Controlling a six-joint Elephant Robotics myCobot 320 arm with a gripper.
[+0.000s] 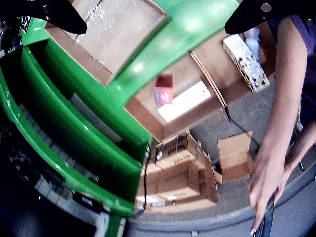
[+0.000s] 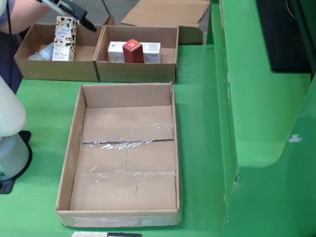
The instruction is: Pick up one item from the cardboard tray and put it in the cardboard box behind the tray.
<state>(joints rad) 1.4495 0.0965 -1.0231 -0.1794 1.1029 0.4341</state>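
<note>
Even, bright overhead light in the still view; tape in the tray (image 2: 124, 148) glints. The gripper view is tilted, bowed at the edges, perhaps motion-blurred, with glare on the green bench (image 1: 163, 47) and dark corners.

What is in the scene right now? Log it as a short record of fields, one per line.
Tray: large open cardboard tray on the green table, no items inside.
Right box: small cardboard box holding a red carton and a flat white box.
Left box: small cardboard box holding a tall white patterned carton.
Gripper: black gripper above the left box, holding nothing.
</note>
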